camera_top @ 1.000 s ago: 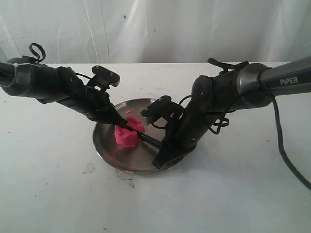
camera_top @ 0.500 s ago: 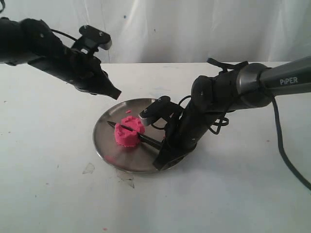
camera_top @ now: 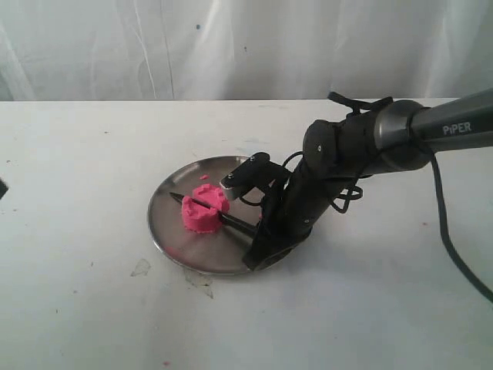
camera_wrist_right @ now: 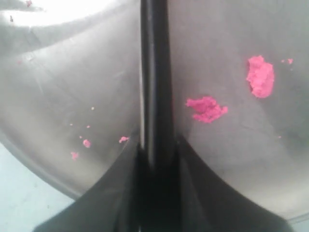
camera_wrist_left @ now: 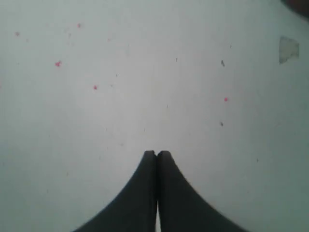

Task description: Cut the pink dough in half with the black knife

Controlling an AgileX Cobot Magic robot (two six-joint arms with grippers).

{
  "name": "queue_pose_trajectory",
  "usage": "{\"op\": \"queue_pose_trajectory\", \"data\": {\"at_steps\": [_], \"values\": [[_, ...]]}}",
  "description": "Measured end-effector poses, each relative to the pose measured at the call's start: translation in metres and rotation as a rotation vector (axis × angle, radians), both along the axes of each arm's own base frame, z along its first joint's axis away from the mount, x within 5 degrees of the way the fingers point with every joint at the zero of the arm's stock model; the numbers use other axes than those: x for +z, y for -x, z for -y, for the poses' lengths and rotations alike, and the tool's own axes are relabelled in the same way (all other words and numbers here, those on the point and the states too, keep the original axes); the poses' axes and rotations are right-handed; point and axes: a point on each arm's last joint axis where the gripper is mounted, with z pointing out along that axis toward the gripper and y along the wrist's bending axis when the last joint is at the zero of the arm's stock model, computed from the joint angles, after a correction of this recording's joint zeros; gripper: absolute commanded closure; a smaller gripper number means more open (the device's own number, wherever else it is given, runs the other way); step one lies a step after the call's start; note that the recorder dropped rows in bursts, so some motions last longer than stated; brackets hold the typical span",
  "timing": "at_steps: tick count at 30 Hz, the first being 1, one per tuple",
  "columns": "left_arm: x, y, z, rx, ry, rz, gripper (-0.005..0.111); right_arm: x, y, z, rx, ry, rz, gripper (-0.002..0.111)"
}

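White bench (camera_top: 92,308): I see left pincer (camera_wrist_left: 156,155) withdrawn, pressed together, empty. Right pincer (camera_wrist_right: 155,162) pinching black knife (camera_top: 219,216) across pink dough (camera_top: 203,213), cut unfinished.

the right arm (camera_top: 447,127) bears the white lettering "piper" on its grey link.

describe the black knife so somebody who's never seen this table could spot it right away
Find the round steel plate on the white table. A bright mound of pink dough sits on it, and the black knife runs through that mound, its handle clamped in the right tool. It is the only slim, all-black, pointed thing on the plate.
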Motion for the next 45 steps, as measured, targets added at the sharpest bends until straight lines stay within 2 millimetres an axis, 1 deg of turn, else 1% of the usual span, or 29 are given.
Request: {"op": "queue_pose_trajectory", "data": {"at_steps": [5,7,10,13,15,17,19,21,23,25,28,30,33,36,40,45], "values": [[-0.023,0.037,-0.01,0.046,-0.054,-0.045,0.107,0.0,0.0,0.0,0.0,0.0,0.0,0.108],[-0.032,0.05,-0.018,0.13,-0.096,-0.036,0.107,0.0,0.0,0.0,0.0,0.0,0.0,0.108],[-0.044,0.074,-0.036,0.292,-0.214,0.022,0.107,0.0,0.0,0.0,0.0,0.0,0.0,0.108],[-0.048,0.101,-0.049,0.42,-0.274,0.091,0.107,0.0,0.0,0.0,0.0,0.0,0.0,0.108],[-0.049,0.117,-0.051,0.468,-0.248,0.129,0.107,0.0,0.0,0.0,0.0,0.001,-0.002,0.108],[-0.047,0.131,-0.049,0.481,-0.187,0.159,0.107,0.0,0.0,0.0,0.002,0.002,-0.001,0.108],[-0.044,0.146,-0.045,0.433,-0.101,0.197,0.107,0.0,0.0,0.0,0.002,0.002,-0.001,0.108],[-0.041,0.156,-0.036,0.312,-0.009,0.27,0.107,0.0,0.0,0.0,0.002,0.002,-0.001,0.108],[-0.034,0.166,-0.026,0.15,0.08,0.4,0.107,0.0,0.0,0.0,0.002,0.002,-0.001,0.108],[-0.025,0.175,-0.013,-0.058,0.162,0.554,0.107,0.0,0.0,0.0,0.002,0.002,-0.001,0.108],[-0.014,0.187,0.002,-0.29,0.213,0.717,0.107,0.0,0.0,0.0,0.002,0.002,-0.001,0.108],[-0.012,0.192,0.006,-0.371,0.206,0.756,0.107,0.0,0.0,0.0,0.002,0.002,-0.003,0.108],[-0.015,0.193,0.004,-0.404,0.152,0.743,0.107,0.0,0.001,0.0,0.001,0.001,-0.006,0.108],[-0.026,0.19,0.001,-0.39,0.107,0.69,0.107,0.0,0.001,0.0,-0.001,0.0,-0.017,0.108],[-0.046,0.185,0.0,-0.361,0.11,0.628,0.107,0.0,0.003,0.0,-0.007,-0.005,-0.041,0.108],[-0.055,0.179,0.0,-0.348,0.112,0.647,0.107,0.0,0.007,-0.004,0.008,-0.002,-0.058,0.108]]}}
